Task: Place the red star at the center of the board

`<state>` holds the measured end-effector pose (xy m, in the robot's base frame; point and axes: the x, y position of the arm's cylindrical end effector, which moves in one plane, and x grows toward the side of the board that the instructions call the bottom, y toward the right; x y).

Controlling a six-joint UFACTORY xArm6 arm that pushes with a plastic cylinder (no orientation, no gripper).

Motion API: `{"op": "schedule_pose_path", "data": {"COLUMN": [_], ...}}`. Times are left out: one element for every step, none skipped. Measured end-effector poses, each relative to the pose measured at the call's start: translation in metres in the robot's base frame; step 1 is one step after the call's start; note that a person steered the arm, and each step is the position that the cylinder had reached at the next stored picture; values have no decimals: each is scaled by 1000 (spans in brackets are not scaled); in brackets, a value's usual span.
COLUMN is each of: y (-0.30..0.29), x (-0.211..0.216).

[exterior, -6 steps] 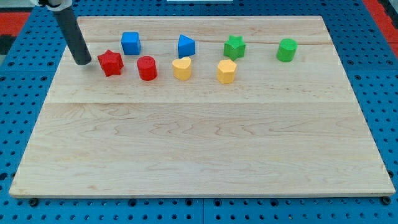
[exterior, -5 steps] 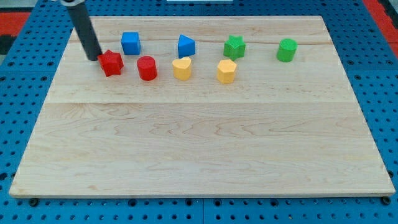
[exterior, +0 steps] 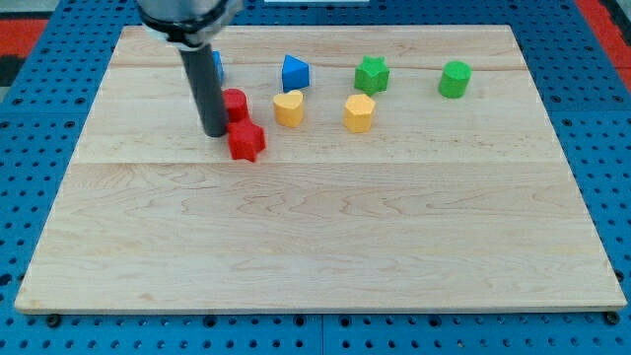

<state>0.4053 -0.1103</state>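
Item: red star (exterior: pixel 246 141). Small moulded block, bright red, star outline with blunt points, lying flat on the board. Position: left of the board's middle and somewhat toward the view's top, just below the row of other blocks.

End effector: dark straight rod descending from the view's top, ending in my tip (exterior: pixel 215 133). It carries nothing and grips nothing; it is a plain rod that only presses sideways. My tip stands just to the view's left of the red star, at its upper-left edge, touching it or very nearly so; the exact contact cannot be made out.

Neighbouring blocks:
- red cylinder (exterior: pixel 236 104), directly above the red star and close to it, partly hidden by the rod.
- blue block (exterior: pixel 216 65), mostly hidden behind the rod; shape cannot be told.
- blue block, wedge-like (exterior: pixel 295 73), toward the view's top.
- yellow block, rounded (exterior: pixel 288 107), right of the red cylinder.
- yellow block, many-sided (exterior: pixel 359 112), further right.
- green star (exterior: pixel 372 74), above the second yellow block.
- green cylinder (exterior: pixel 455 79), furthest right.

Surface: pale wooden board (exterior: pixel 325 237) of joined planks, grain running across the view, its lower half bare. Surround: blue perforated base (exterior: pixel 30 177) on all sides, with a red patch (exterior: pixel 25 35) at the upper-left corner.
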Motion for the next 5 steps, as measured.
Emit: {"op": "schedule_pose_path", "data": {"y": [44, 95, 81, 61, 45], "x": [53, 91, 66, 47, 27]}}
